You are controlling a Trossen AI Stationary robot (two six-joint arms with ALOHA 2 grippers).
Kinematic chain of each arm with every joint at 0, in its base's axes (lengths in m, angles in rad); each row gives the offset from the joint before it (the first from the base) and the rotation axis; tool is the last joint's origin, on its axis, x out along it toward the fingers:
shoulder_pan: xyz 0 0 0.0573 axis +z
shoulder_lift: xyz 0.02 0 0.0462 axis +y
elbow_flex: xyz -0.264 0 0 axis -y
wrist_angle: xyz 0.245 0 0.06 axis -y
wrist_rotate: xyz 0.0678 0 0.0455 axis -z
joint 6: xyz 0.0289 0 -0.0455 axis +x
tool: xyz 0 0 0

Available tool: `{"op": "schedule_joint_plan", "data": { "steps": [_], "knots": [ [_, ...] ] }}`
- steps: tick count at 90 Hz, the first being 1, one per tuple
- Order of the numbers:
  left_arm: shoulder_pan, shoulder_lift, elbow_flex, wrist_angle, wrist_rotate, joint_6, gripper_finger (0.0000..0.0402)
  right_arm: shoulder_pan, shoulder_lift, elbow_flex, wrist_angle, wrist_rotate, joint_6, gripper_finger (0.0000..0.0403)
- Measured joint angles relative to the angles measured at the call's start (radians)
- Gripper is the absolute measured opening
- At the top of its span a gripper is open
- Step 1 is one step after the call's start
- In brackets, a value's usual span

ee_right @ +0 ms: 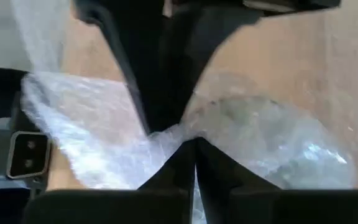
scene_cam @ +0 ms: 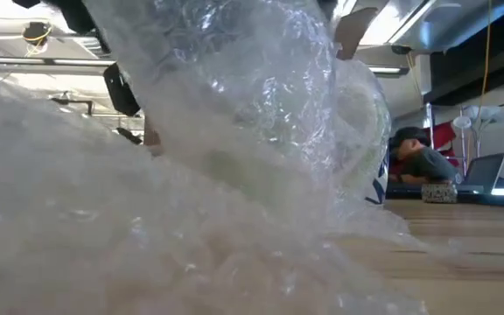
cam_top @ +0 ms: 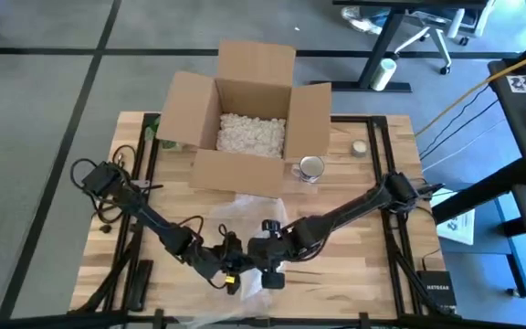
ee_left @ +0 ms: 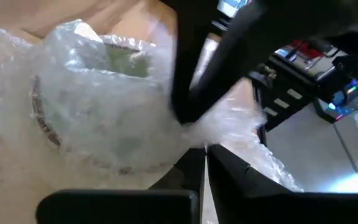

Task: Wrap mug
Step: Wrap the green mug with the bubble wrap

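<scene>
Standing by the table, I see both arms meet low in the middle of the high view, right over a crumpled sheet of bubble wrap (cam_top: 245, 219). The left gripper (ee_left: 194, 146) has its fingers pinched tight on a bunch of the wrap, and the right gripper (ee_right: 191, 140) is clamped on a twisted fold too — both closed with plastic between them.

The mug (ee_left: 98, 106) sits inside the wrap, a green shape under the film at the left of the left wrist view. A second, bare metal mug (cam_top: 310, 168) stands beside the cardboard box (cam_top: 249, 119) up top.

My take — to do this fold well, keep both pinches firm, pull the wrap snug across the mug's open top, and don't drag the mug sideways or the bundle loosens.
</scene>
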Motion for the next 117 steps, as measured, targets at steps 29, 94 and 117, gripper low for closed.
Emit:
{"op": "schedule_joint_plan", "data": {
  "steps": [29, 94, 117],
  "knots": [
    [-0.068, -0.081, 0.000, -0.019, -0.024, 0.024, 0.0000, -0.032, 0.009, -0.003, -0.055, -0.018, 0.018, 0.0000],
    [-0.145, -0.059, 0.001, -0.397, -0.108, -0.259, 0.0000, -0.079, 0.103, 0.013, -0.003, -0.233, 0.018, 0.0000],
    [-0.126, -0.023, 0.001, -0.105, -0.012, -0.062, 0.0000, -0.084, 0.103, 0.046, -0.015, -0.215, 0.016, 0.0000]
  ]
}}
